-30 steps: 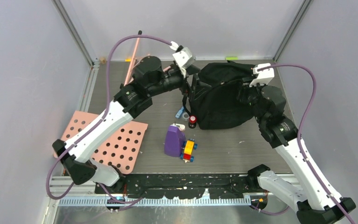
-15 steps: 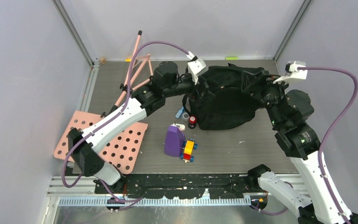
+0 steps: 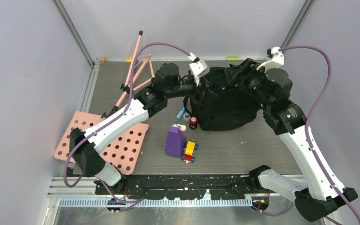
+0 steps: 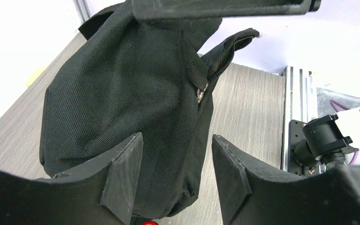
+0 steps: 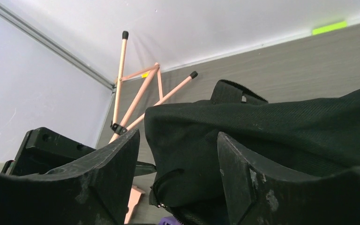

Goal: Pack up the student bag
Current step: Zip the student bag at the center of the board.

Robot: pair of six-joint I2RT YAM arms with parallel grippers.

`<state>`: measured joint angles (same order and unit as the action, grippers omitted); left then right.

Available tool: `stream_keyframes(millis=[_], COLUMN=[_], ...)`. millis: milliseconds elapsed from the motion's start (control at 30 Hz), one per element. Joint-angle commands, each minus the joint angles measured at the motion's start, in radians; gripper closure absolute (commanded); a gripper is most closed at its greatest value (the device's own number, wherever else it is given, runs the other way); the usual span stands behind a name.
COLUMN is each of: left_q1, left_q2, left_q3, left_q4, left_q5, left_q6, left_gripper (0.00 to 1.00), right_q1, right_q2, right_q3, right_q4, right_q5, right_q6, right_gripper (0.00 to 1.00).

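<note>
Black student bag point(image 3: 225, 105), between left gripper point(image 4: 177, 141), right gripper point(image 5: 178, 137)

Before the left corner of the student bag point(image 3: 225, 105) stands a bottle point(image 3: 174, 141), a toy brick car point(image 3: 190, 151) touching its right; perforated board point(image 3: 112, 140) well left, rod frame point(image 3: 138, 70) left-behind

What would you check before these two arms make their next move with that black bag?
1. Left gripper open, facing the bag: ok.
2. Right gripper open, at the bag: ok.
3. Zip parted: ok; wide enough for packing: cannot tell.
4. Bag gripped by either arm: not ok, no fabric is clamped.
5. Things packed: not ok; purple bottle and block toy sit outside the bag.
</note>
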<state>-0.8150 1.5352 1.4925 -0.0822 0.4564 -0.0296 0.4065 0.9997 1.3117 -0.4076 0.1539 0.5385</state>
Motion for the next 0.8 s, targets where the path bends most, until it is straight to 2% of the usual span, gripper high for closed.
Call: stream_keyframes(millis=[0, 333, 767], left_q1=[0.002, -0.01, -0.018], left_q2=[0.013, 0.034, 0.051], left_q3=[0.0, 0.002, 0.013], left_q4=[0.073, 0.076, 0.076], left_q5=[0.021, 0.017, 0.001], left_q6=[-0.014, -0.008, -0.01], left_gripper=[0.44, 0.49, 0.7], right_q1=[0.005, 0.029, 0.064], right_q2=[0.005, 0.012, 0.012], right_q3=[0.034, 0.023, 0.009], right_q4=[0.01, -0.016, -0.036], right_q5=[-0.045, -0.036, -0.013], right_q6=[0.082, 0.118, 0.114], right_gripper=[0.34, 0.39, 0.49])
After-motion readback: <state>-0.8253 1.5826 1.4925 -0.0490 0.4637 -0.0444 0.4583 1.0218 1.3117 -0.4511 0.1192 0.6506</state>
